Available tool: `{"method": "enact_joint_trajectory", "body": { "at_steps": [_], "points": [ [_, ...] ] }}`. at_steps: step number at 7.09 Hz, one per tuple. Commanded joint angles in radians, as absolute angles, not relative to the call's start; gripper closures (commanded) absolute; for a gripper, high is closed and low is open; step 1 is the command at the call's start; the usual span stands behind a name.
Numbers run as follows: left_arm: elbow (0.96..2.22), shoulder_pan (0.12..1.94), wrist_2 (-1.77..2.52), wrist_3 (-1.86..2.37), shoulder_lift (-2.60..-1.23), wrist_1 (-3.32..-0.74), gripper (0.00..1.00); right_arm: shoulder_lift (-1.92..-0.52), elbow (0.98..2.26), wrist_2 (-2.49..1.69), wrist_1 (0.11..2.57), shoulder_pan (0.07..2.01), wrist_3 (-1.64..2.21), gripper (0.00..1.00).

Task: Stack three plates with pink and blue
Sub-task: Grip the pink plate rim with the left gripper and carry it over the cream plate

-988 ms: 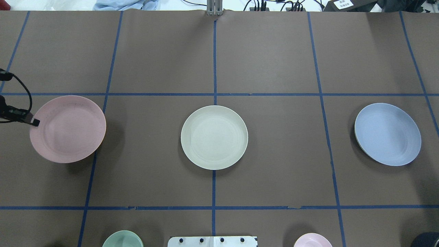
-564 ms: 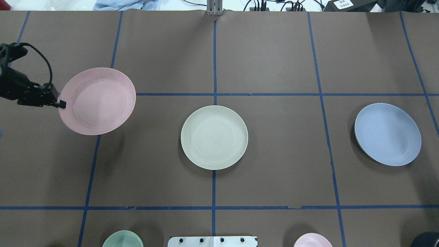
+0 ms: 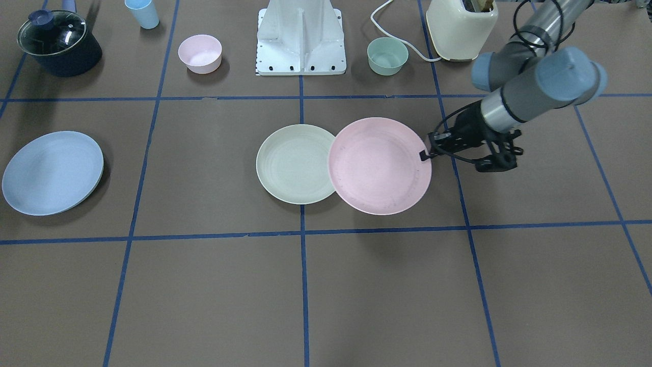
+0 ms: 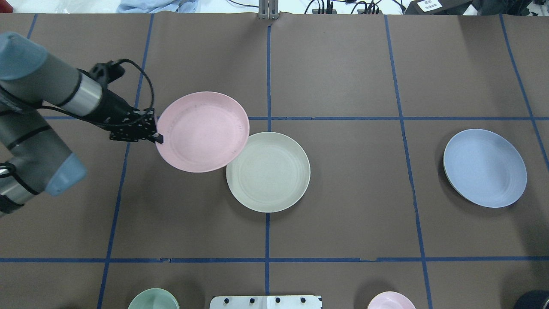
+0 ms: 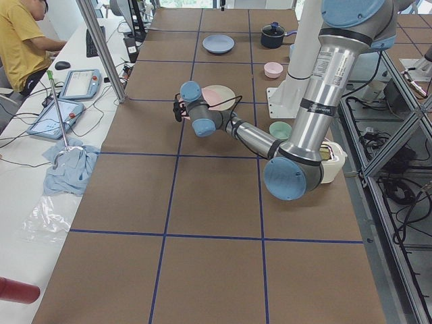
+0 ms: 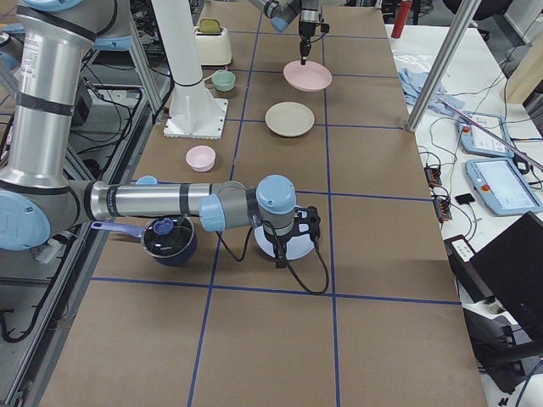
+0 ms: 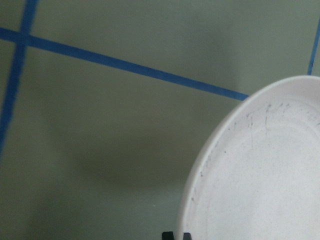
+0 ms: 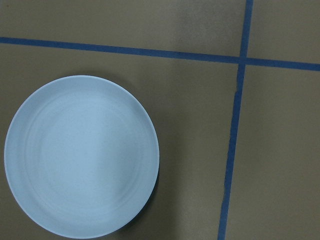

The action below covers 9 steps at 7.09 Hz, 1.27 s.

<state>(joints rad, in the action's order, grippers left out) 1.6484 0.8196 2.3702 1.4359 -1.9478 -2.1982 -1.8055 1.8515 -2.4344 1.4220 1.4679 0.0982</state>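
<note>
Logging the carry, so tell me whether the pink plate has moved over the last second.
Yes. In the overhead view the pink plate, held by the left tool, has shifted right toward the unmoved cream plate and now overlaps its upper-left edge.

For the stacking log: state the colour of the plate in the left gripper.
The plate is pale pink, clearest in the overhead view.

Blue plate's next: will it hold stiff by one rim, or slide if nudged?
Likely stiff and light: the similar pink plate hangs unbent from one rim pinch in the left pincer. The blue plate rests on brown paper, so nudging probably slides it.
</note>
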Motion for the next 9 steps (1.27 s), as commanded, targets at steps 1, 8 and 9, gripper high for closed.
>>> {"method": "enact_joint_trajectory", "body": {
  "at_steps": [1, 8, 9],
  "points": [
    [1.615, 0.746, 2.293, 1.497, -2.055, -2.142, 1.0, -1.805, 1.852, -2.434, 1.422, 1.457, 0.098, 0.0],
    [1.554, 0.643, 2.244, 1.497, -2.131, -2.138, 1.0, -1.805, 1.852, -2.436, 1.422, 1.456, 0.098, 0.0],
    [1.554, 0.625, 2.218, 1.497, -2.131, -2.138, 1.0, -1.805, 1.852, -2.436, 1.422, 1.456, 0.098, 0.0]
  ]
}}
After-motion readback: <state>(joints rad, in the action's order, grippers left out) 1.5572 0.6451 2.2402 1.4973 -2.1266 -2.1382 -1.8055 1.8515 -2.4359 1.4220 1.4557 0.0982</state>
